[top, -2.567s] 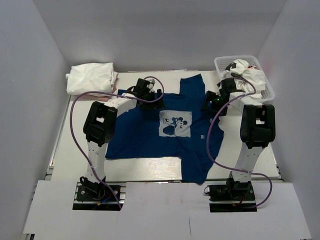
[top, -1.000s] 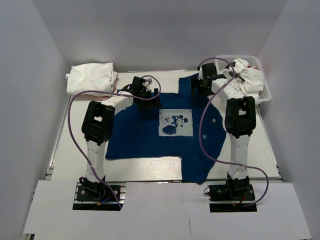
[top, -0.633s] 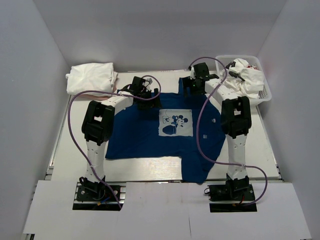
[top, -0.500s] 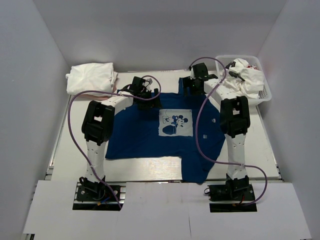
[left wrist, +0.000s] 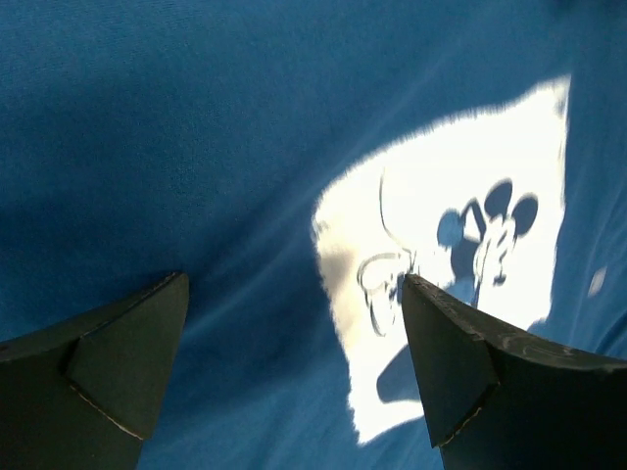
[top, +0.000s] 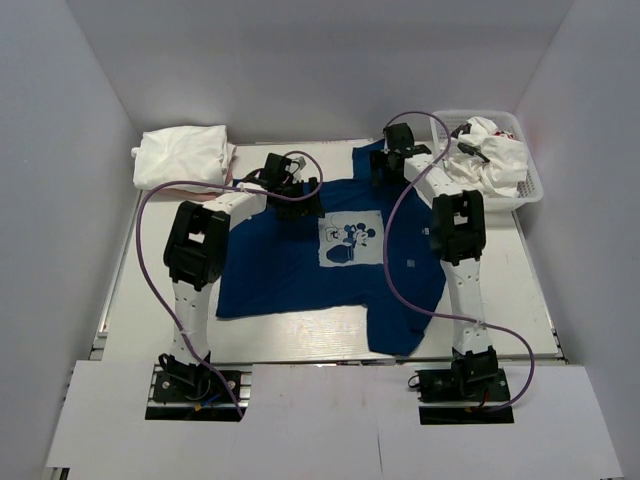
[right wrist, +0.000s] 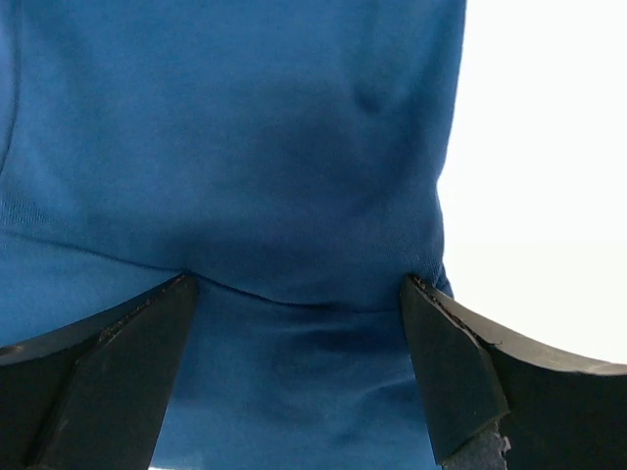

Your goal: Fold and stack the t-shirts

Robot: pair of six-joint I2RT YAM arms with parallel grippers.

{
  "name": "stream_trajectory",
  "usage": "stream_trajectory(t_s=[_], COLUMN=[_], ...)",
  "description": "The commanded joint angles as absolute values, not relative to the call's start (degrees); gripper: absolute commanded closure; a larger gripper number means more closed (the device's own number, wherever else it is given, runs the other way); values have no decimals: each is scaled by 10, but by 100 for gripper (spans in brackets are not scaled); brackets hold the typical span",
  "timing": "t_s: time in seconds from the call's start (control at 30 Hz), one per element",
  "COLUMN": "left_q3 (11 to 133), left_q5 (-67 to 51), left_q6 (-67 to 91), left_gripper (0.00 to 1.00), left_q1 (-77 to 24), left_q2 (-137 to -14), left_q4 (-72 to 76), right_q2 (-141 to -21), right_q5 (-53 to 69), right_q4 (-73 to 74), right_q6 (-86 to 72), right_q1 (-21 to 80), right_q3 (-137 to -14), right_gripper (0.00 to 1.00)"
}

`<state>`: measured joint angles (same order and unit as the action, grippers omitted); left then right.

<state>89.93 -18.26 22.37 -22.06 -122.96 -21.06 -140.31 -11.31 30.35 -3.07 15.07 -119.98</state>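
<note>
Holds the left tool (left wrist: 294,284) wide open just above the navy t-shirt (left wrist: 196,117), beside the pale cartoon print (left wrist: 460,245). Holds the right tool (right wrist: 299,284) likewise spread, nothing pinched, over a bunched far edge of the same shirt (contact with the cloth impossible to judge). Has that shirt lying print-up across the middle of the table (top: 300,338). Further out: a folded white t-shirt (top: 182,155) at the far left corner, and crumpled white t-shirts (top: 495,150) in the mesh basket (top: 535,190) at the far right.
</note>
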Motion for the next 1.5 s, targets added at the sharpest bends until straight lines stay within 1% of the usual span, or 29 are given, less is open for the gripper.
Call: stream_trajectory(t_s=[0.0, 0.03, 0.1, 0.27, 0.37, 0.43, 0.47, 0.5, 0.57, 0.6, 0.7, 0.73, 0.77, 0.8, 0.83, 0.87, 0.9, 0.93, 0.97, 1.0, 1.03, 1.1, 1.13, 1.17, 1.2, 1.23, 1.27, 1.37, 1.47], left_q3=[912, 924, 947, 1013, 1075, 1143, 1191, 1212, 1223, 1211, 1145, 1124, 1072, 1041, 1007, 934, 897, 859, 787, 754, 688, 620, 563, 536, 512, 468, 449, 408, 384], left_q5=[-177, -177, -171, -157, -152, -152, -146, -146, -139, -133, -133, -122, -109, -92, -53, -36, -23, -7, 6, 24, 59, 75, 107, 118, 128, 147, 147, 146, 151], left_q6=[208, 208, 203, 192, 179, 174, 174, 174, 167, 167, 181, 186, 200, 208, 218, 230, 257, 274, 293, 329, 350, 416, 444, 468, 488, 523, 537, 572, 594], left_gripper=[0, 0, 0, 0, 0, 0, 0, 0, 0, 0, 0, 0, 0, 0, 0, 0, 0, 0, 0, 0, 0, 0, 0, 0, 0, 0, 0, 0, 0], left_q1=[-218, -218, -218, -212, -207, -201, -201, -201, -208, -214, -214, -214, -214, -214, -214, -214, -208, -208, -203, -203, -203, -203, -203, -203, -203, -196, -196, -185, -174], left_q2=[-1238, -1238, -1260, -1302, -1330, -1345, -1350, -1355, -1340, -1307, -1239, -1184, -1153, -1122, -1088, -1015, -979, -943, -907, -840, -807, -749, -699, -677, -657, -621, -605, -580, -580], left_q4=[-225, -230, -230, -257, -271, -306, -322, -357, -367, -367, -352, -345, -345, -345, -345, -351, -351, -365, -375, -388, -417, -442, -459, -495, -510, -522, -531, -531, -501], right_q2=[-1474, -1483, -1480, -1445, -1441, -1432, -1407, -1395, -1356, -1327, -1249, -1234, -1196, -1153, -1104, -1078, -1025, -968, -942, -915, -845, -791, -760, -744, -712, -681, -652, -608, -597], right_q5=[-122, -125, -109, -61, -34, -28, -29, -36, -45, -45, -71, -80, -75, -69, -61, -62, -61, -51, -50, -45, -45, -42, -41, -46, -47, -47, -47, -27, -24], right_q4=[364, 369, 364, 316, 326, 330, 330, 329, 323, 316, 322, 335, 343, 344, 334, 330, 324, 312, 298, 294, 297, 342, 358, 397, 409, 418, 430, 486, 521], right_q6=[-45, -48, -62, -49, -29, -9, -4, -5, 38, 53, 61, 54, 30, 18, 5, -46, -62, -93, -107, -132, -153, -192, -203, -215, -231, -252, -263, -305, -323], right_q1=[136, 126, 118, 105, 108, 112, 116, 122, 132, 141, 160, 169, 169, 170, 172, 173, 173, 177, 184, 188, 196, 212, 219, 241, 248, 254, 275, 299, 321], right_q3=[-1273, -1302, -1302, -1247, -1275, -1282, -1287, -1286, -1275, -1270, -1222, -1208, -1191, -1117, -1086, -1052, -945, -907, -837, -777, -753, -685, -623, -601, -579, -520, -503, -452, -419], right_gripper=[10, 10, 10, 10, 10, 10, 10, 10, 10, 10, 10, 10, 10, 10, 10, 10, 10, 10, 10, 10, 10, 10, 10, 10, 10, 10, 10, 10, 10])
